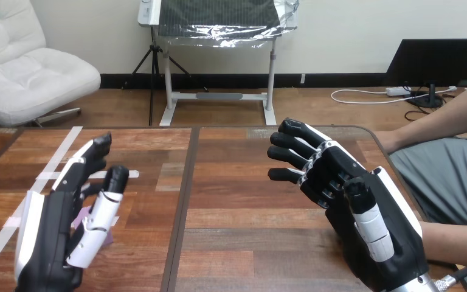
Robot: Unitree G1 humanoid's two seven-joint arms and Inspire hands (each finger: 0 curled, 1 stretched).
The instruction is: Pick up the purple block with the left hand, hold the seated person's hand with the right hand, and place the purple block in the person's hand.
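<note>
Hanging relaxed, left hand point(47, 234) over purple block point(87, 216), right hand point(374, 234) apart

Wood-plank table point(243, 182) w/ white tape point(67, 139)

The desk point(243, 201) is reddish-brown wood in a plank pattern of lighter and darker boards, with a dark band running down its middle and white tape strips point(55, 161) crossing its left part. The left robot hand point(51, 234) is black with a white shell along its back and white segments banding its black-tipped thumb and fingers, and a pale purple block point(85, 215) shows in patches beside its thumb. The right robot hand point(340, 182) has the same scheme: black palm and fingers, a white shell at its outer edge, white bands on the thumb.
</note>
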